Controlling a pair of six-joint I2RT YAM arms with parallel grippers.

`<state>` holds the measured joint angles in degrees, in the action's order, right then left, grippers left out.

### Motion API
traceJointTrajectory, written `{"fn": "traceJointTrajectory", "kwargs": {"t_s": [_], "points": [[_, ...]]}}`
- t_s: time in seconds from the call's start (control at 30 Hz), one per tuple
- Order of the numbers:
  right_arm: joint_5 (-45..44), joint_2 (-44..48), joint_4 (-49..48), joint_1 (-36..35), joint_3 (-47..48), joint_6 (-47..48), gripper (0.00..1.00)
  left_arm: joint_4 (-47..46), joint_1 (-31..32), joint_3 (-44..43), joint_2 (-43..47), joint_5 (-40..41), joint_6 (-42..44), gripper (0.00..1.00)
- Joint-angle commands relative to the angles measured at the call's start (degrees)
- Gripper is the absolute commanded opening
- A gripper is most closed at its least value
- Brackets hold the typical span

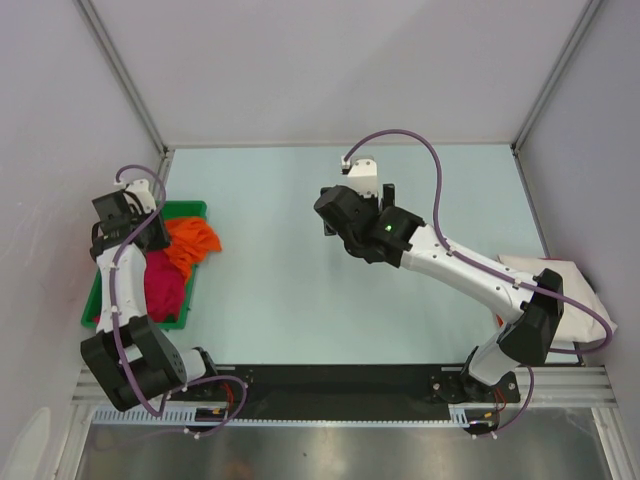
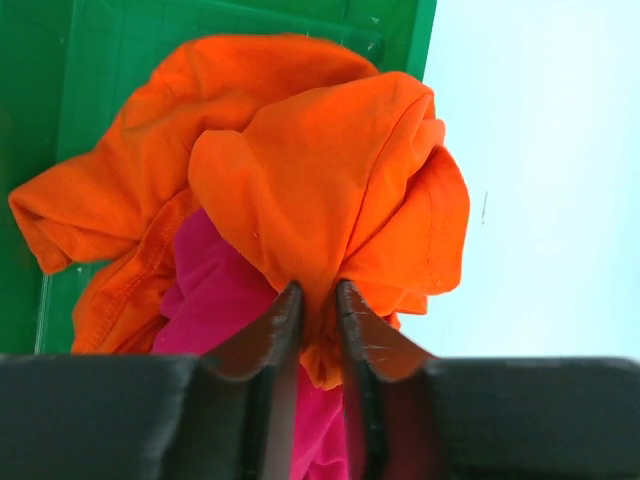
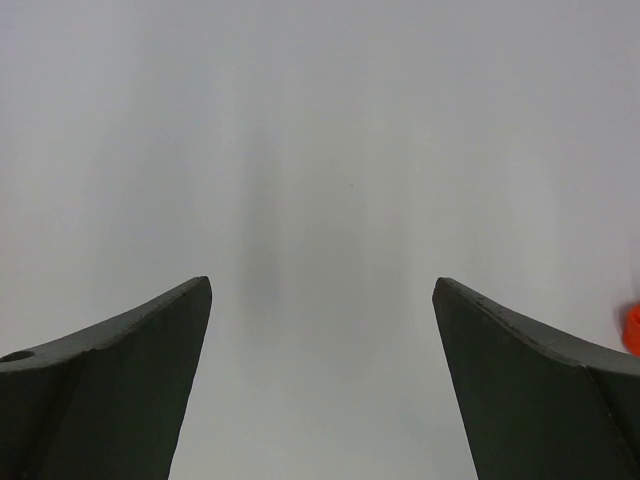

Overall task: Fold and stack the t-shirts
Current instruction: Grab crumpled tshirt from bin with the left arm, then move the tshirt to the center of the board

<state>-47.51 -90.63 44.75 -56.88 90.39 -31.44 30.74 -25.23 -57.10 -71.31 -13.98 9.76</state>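
A bright orange t-shirt (image 1: 193,245) (image 2: 320,170) lies bunched over the right rim of the green tray (image 1: 185,210) (image 2: 60,90), partly on the table. My left gripper (image 1: 158,235) (image 2: 318,290) is shut on a fold of it. A magenta-pink t-shirt (image 1: 165,283) (image 2: 215,290) lies crumpled in the tray under the orange one. An off-white t-shirt (image 1: 575,290) lies at the table's right edge behind the right arm. My right gripper (image 1: 358,210) (image 3: 322,285) hangs open over the middle of the table with nothing between its fingers. A sliver of orange cloth (image 3: 632,330) shows at its view's right edge.
The pale table (image 1: 300,290) is walled by white panels at the back and both sides. The tray stands against the left wall. The right arm's elbow (image 1: 530,320) rises over the off-white shirt.
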Motion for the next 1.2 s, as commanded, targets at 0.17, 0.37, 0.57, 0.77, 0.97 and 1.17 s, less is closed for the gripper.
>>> {"fn": "traceJointTrajectory", "kwargs": {"t_s": [0.17,0.37,0.57,0.77,0.97,1.17], "points": [[-1.0,0.3,0.2,-0.1,-0.1,-0.5,1.0,-0.8,0.3,-1.8,1.3,-0.6,-1.9,0.05],[-1.0,0.6,-0.3,0.1,-0.9,-0.6,1.0,2.5,0.4,-9.2,5.6,-3.2,-2.0,0.0],[-0.1,2.0,-2.9,0.3,-2.7,-0.6,1.0,11.1,7.5,-29.3,6.1,-3.0,-2.8,0.0],[-0.2,3.9,-4.6,0.3,-2.9,0.3,1.0,21.5,16.7,-57.0,-5.5,-1.4,-5.4,0.0],[-1.0,6.5,-4.9,0.4,-3.0,1.6,1.0,24.1,24.7,-75.5,-11.8,3.1,-4.0,0.0],[-1.9,9.7,-3.6,0.5,-4.9,0.9,1.0,24.2,34.9,-75.8,-11.9,2.7,0.0,0.0]]}}
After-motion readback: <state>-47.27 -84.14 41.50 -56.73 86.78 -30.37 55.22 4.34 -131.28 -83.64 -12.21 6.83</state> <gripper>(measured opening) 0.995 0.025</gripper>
